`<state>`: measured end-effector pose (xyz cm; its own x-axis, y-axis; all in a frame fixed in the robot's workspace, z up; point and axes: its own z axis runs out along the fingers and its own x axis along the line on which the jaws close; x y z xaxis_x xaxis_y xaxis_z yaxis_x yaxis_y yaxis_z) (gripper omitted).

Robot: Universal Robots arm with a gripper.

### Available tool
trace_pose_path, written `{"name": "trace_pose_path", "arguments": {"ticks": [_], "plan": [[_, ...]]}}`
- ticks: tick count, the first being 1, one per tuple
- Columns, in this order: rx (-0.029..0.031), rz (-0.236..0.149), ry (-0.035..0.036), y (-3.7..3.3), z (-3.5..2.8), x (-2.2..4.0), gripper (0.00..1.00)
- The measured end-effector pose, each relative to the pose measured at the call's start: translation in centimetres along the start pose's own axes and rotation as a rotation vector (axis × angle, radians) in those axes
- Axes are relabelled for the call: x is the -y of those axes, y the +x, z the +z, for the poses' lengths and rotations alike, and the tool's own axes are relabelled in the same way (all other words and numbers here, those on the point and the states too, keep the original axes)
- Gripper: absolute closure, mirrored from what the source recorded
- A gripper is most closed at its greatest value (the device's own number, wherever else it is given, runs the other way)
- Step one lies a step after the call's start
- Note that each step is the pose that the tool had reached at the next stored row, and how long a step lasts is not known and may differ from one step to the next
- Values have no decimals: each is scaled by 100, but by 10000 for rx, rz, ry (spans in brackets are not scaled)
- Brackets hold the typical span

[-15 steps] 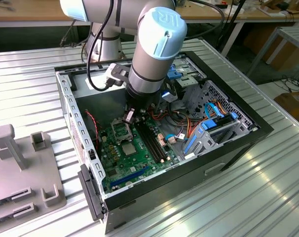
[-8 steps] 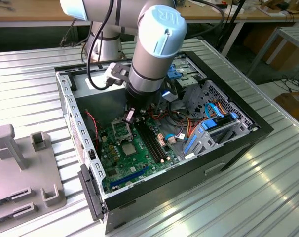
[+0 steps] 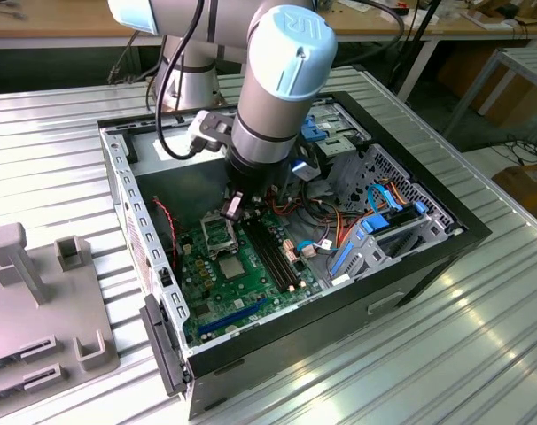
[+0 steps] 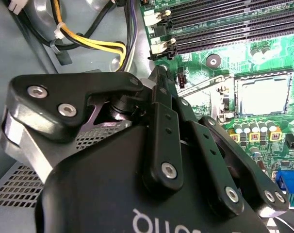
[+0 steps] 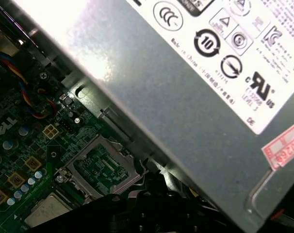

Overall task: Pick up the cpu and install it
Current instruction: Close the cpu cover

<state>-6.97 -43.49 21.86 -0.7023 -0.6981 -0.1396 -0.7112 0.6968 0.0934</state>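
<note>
Black fingers [image 4: 161, 127] lie pressed together, with nothing between them. In the exterior view the gripper [image 3: 233, 206] hangs at twelve o'clock of the open socket [image 3: 217, 232]. The cpu [image 3: 230, 266] lies flat in the socket on the green motherboard [image 3: 251, 297], just below the raised metal load frame and apart from the gripper. The first wrist view brings out the socket's raised, empty load frame beside the cpu and a grey metal power supply [image 5: 186, 87]. The second wrist view has the memory slots [image 4: 224, 24]. The arm [image 3: 273, 80] reaches steeply down into the case [image 3: 463, 232].
</note>
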Motion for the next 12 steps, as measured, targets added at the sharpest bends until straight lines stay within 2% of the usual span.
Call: {"name": "trace_pose_path", "arguments": {"ticks": [8, 12], "plan": [[-106, -16, 102, -5, -39, -4, 89], [-158, -26, 149, -10, -82, -9, 89]]}}
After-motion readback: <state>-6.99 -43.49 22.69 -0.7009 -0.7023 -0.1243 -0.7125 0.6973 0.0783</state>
